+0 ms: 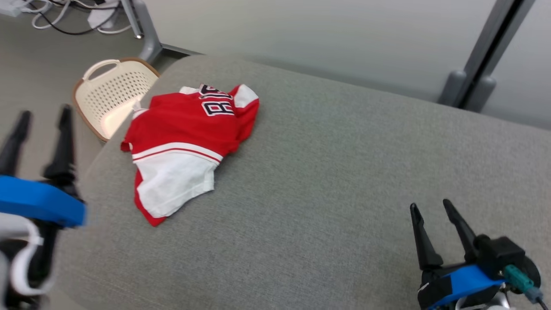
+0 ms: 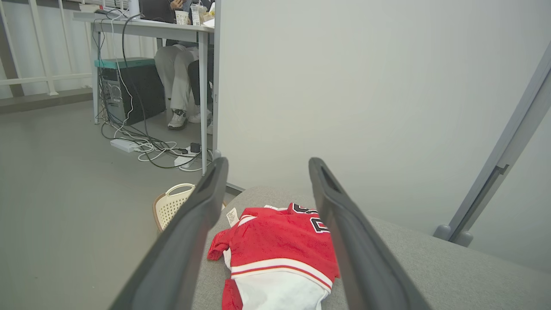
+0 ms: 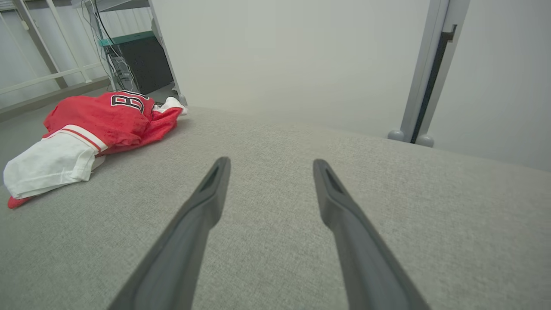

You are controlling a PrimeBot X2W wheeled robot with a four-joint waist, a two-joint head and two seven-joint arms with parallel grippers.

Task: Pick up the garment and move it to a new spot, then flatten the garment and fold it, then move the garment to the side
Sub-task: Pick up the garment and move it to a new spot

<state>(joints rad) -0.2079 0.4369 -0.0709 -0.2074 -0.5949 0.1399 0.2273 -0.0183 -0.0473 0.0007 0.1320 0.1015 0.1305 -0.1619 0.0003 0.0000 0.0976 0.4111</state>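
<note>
Plainly, nothing of the task looked done. The left gripper (image 1: 46, 111) hung just beyond the left edge of the grey upholstered surface (image 1: 344, 172), its two fingers spread wide and empty, near a cream perforated laundry basket (image 1: 114, 97) on the floor. Just right of that basket, the red-and-white jersey (image 1: 181, 142) lay crumpled in a heap by the surface's far left corner, touched by neither arm. Over the near right corner, the right gripper (image 1: 430, 203) stood equally parted with nothing between its fingers, well apart from the jersey. So the pick-up, the move, the flattening, the fold and the setting aside all seemed left to do. The left wrist view added a white tag (image 2: 232, 216) at the jersey's far end and, beyond, a seated person's legs (image 2: 176, 73) under a desk (image 2: 150, 26), with cables (image 2: 146, 148) on the floor. The right wrist view gave instead the bare fabric ahead of that gripper.
</note>
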